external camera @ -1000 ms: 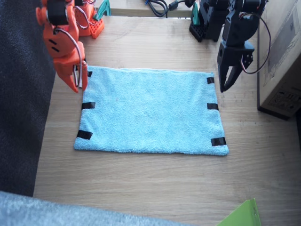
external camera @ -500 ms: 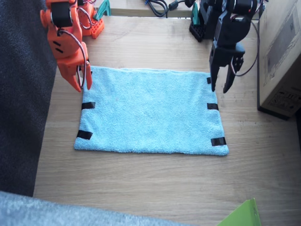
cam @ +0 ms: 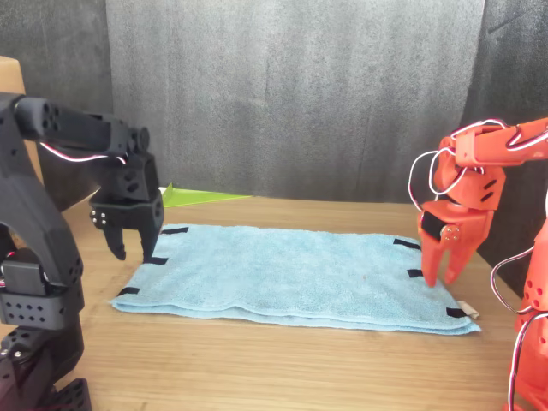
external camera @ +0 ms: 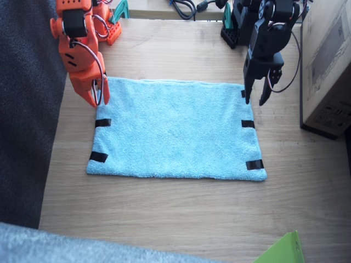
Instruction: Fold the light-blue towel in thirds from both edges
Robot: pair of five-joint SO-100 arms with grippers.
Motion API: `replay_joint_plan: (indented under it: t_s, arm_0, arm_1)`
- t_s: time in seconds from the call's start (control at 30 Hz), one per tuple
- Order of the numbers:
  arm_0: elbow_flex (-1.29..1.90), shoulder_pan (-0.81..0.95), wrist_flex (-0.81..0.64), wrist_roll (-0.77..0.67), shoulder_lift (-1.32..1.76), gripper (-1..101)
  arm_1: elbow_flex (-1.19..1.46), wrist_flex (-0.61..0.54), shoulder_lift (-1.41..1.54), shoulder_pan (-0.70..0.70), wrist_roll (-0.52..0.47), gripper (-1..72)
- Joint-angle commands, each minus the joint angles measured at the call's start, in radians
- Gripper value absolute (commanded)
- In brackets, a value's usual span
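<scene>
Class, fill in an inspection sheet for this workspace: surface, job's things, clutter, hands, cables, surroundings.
Surface: wooden table, bare around the cloth.
Job's things: light-blue towel flat, unfolded; black tape strips along both short sides.
Clutter: green sheet corner at the table's near edge.
Hands: right hand, orange, open above one far towel corner; left hand, black, open above the other far corner. Neither holds anything.
Cables: black cables at the far edge; thin wires on both arms.
Surroundings: cardboard box beside the left arm; dark curtain behind.
</scene>
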Motion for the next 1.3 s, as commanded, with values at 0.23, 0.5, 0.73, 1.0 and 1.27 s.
replay_joint_plan:
  t_s: [0.23,0.5,0.73,1.0,1.27]
  arm_0:
    - [-0.028,0.005,0.006,0.011,-0.008,23]
    - [-0.029,0.005,0.003,0.011,-0.012,24]
    - [-0.021,0.000,0.003,0.009,-0.003,24]
    - [-0.015,0.002,0.006,0.017,0.000,23]
    - [-0.012,-0.003,0.015,0.020,-0.005,23]
  arm_1:
    - [-0.023,-0.006,0.015,-0.015,-0.008,17.1]
    - [-0.028,0.003,0.029,-0.051,-0.028,20.1]
    - [-0.066,0.012,-0.026,-0.061,-0.023,21.6]
    - [-0.084,0.009,-0.094,-0.037,-0.028,21.1]
    - [-0.100,0.012,-0.146,-0.018,-0.023,20.7]
